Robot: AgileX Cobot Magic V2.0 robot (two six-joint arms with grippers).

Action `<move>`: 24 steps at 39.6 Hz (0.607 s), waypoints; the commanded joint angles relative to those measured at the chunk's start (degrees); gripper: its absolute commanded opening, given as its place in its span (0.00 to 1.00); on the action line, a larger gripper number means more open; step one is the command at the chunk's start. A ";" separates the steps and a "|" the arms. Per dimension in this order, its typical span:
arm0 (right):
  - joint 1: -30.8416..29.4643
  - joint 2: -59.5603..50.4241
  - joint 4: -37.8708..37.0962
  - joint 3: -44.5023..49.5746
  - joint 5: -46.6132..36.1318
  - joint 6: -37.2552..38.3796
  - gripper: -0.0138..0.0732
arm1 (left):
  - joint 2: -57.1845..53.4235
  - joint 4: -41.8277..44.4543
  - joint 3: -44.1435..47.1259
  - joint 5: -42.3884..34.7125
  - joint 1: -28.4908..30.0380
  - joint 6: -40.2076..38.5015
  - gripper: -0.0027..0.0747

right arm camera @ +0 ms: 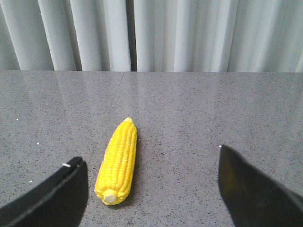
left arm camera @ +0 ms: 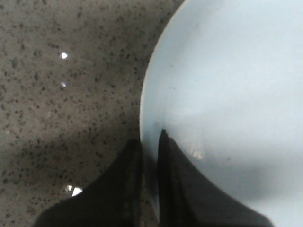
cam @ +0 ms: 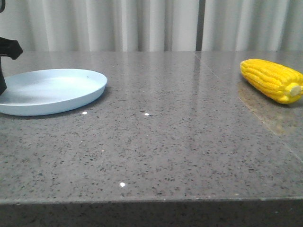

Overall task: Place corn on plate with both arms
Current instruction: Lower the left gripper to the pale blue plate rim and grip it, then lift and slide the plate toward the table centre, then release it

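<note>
On the grey speckled stone table (cam: 161, 146), in the front view, the pale blue plate (cam: 57, 90) lies at the far left and the yellow corn cob (cam: 271, 79) lies at the far right, well apart, its pale stub end toward the camera. A black part of the left arm (cam: 6, 51) shows at the left edge, over the plate's rim.

From the left wrist, the left gripper (left arm camera: 149, 146) has its two dark fingers pinched on the plate's rim, one outside and one inside.

From the right wrist, the right gripper (right arm camera: 151, 182) is spread wide and holds nothing; the corn lies on the table between its fingers (right arm camera: 61, 194), untouched, with white curtains (right arm camera: 151, 33) behind.
</note>
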 commanded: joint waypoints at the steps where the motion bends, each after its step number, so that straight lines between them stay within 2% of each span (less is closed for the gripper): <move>1: 0.13 0.89 0.28 -2.15 -4.27 -0.37 0.84 | -2.17 -2.14 -1.67 -2.22 -0.31 0.01 0.01; 7: 0.13 0.89 0.28 -2.15 -4.27 -0.37 0.84 | -3.73 -9.90 -4.15 -1.99 -0.31 0.23 0.01; 13: 0.13 0.89 0.28 -2.15 -4.27 -0.37 0.84 | -4.72 -20.57 -8.63 1.39 -0.79 2.89 0.01; 24: 0.13 0.89 0.28 -2.15 -4.27 -0.37 0.84 | -1.16 -25.25 -10.05 -2.09 -8.76 3.23 0.01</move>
